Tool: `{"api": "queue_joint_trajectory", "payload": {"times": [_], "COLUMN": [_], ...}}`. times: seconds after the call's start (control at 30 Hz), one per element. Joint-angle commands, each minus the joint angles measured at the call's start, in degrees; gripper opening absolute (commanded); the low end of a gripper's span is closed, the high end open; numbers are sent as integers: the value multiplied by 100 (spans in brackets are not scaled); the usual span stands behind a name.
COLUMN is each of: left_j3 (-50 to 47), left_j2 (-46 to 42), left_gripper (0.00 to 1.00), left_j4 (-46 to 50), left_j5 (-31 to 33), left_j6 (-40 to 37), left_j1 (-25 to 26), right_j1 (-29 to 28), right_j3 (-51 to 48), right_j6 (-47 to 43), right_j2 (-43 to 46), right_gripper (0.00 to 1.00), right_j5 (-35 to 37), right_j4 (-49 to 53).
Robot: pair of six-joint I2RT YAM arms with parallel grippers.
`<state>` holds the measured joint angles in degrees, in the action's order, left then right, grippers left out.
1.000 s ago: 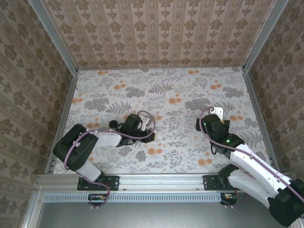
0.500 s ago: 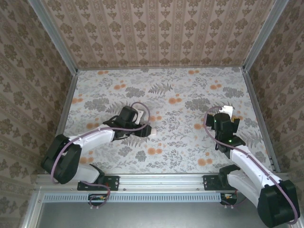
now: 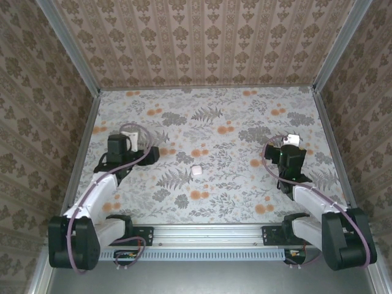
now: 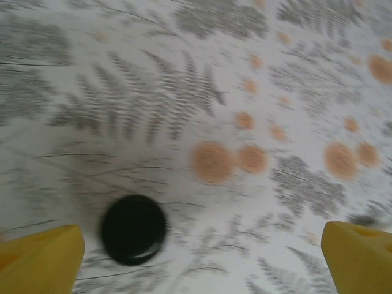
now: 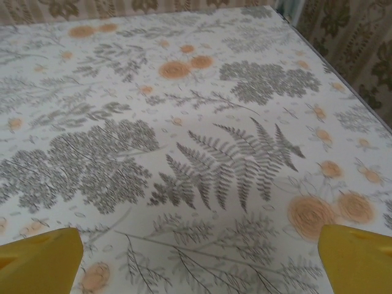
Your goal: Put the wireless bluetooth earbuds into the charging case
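The white charging case lies by itself on the floral cloth near the table's middle, lid down, with both arms away from it. My left gripper is off to its left; its yellow fingertips stand far apart, open, with nothing between them. A small black round piece lies on the cloth just ahead of the left finger; blur hides whether it is an earbud. The earbuds are otherwise out of view. My right gripper hangs at the right, open over bare cloth.
Patterned walls enclose the table on three sides, with a metal rail along the near edge. The back right corner shows in the right wrist view. Open cloth separates the two arms around the case.
The left gripper opened, let go of the white case at the table's middle and swung back to the left. The right arm shifted a little to the right, its jaws still open.
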<state>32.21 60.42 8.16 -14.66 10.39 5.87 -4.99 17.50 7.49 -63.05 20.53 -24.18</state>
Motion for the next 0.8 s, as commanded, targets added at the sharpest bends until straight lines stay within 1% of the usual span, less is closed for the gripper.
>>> {"api": "queue_joint_trajectory", "payload": {"times": [0.0, 0.13, 0.2, 0.23, 0.33, 0.37, 0.43, 0.47, 0.53, 0.63, 0.73, 0.77], "left_j3": [-264, -780, -1088, -1266, -1581, -1536, -1598, -1592, -1507, -1464, -1490, -1445], "left_j2": [-273, -326, -128, 39, 720, 814, 1133, 1266, 1506, 2061, 2778, 2821], "left_gripper": [100, 100, 100, 100, 100, 100, 100, 100, 100, 100, 100, 100], "left_j4": [-754, -1922, -2650, -3193, -4543, -4567, -5291, -5461, -5621, -6123, -6849, -6861], "left_j5": [347, 862, 1005, 1039, 977, 839, 769, 755, 786, 789, 726, 782], "left_j6": [-539, -1132, -1126, -1097, -1109, -1132, -1182, -1272, -1418, -1474, -1543, -1539], "left_j1": [-335, -469, -552, -582, -596, -596, -591, -587, -587, -601, -587, -592], "right_j1": [84, 151, 189, 215, 296, 329, 357, 367, 376, 372, 368, 361], "right_j3": [-20, 49, 115, 166, 202, 186, 188, 212, 414, 470, 483, 474], "right_j6": [-163, -304, -338, -353, -441, -412, -401, -411, -378, -378, -388, -392], "right_j2": [-351, -836, -1054, -1159, -1722, -1998, -2501, -2549, -2448, -2474, -2464, -2450], "right_gripper": [100, 100, 100, 100, 100, 100, 100, 100, 100, 100, 100, 100], "right_j5": [-459, -735, -845, -909, -1074, -1093, -1156, -1153, -1158, -1138, -1124, -1124], "right_j4": [-1059, -1720, -1954, -2047, -2576, -2814, -3295, -3360, -2764, -2704, -2688, -2677]}}
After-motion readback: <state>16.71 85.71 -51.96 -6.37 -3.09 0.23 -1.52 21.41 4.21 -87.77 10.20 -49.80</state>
